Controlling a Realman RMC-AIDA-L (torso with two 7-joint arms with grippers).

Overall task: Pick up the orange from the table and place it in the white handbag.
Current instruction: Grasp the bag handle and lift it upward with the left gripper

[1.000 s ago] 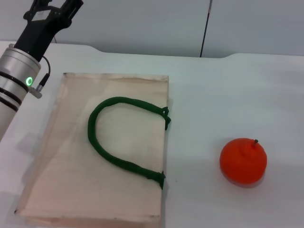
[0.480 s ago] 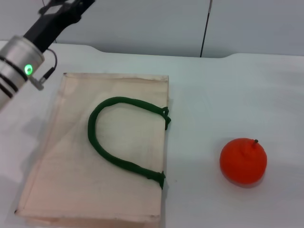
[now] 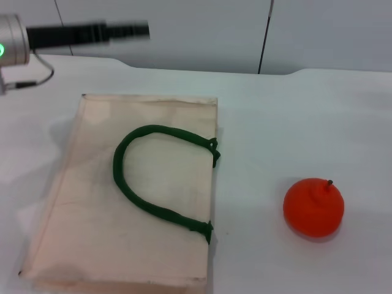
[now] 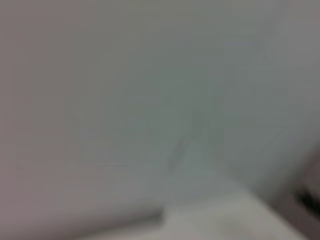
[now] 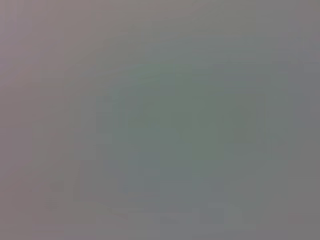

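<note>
The orange (image 3: 313, 207), round and bright orange-red with a short dark stem, rests on the white table (image 3: 288, 116) at the right front in the head view. The white handbag (image 3: 131, 184) lies flat on the table's left half, its dark green handle (image 3: 153, 177) looped on top. My left gripper (image 3: 131, 29) is high at the far left, above the table's back edge beyond the bag, pointing right and streaked by motion. It holds nothing that I can see. My right gripper is out of view. Both wrist views show mostly grey blur.
A grey wall (image 3: 202, 30) stands behind the table's back edge, with a dark vertical seam (image 3: 266, 37). Bare tabletop lies between the bag and the orange.
My left arm has swung round beyond the bag's far left corner. Its gripper now points right along the wall. The bag and the orange have not moved.
</note>
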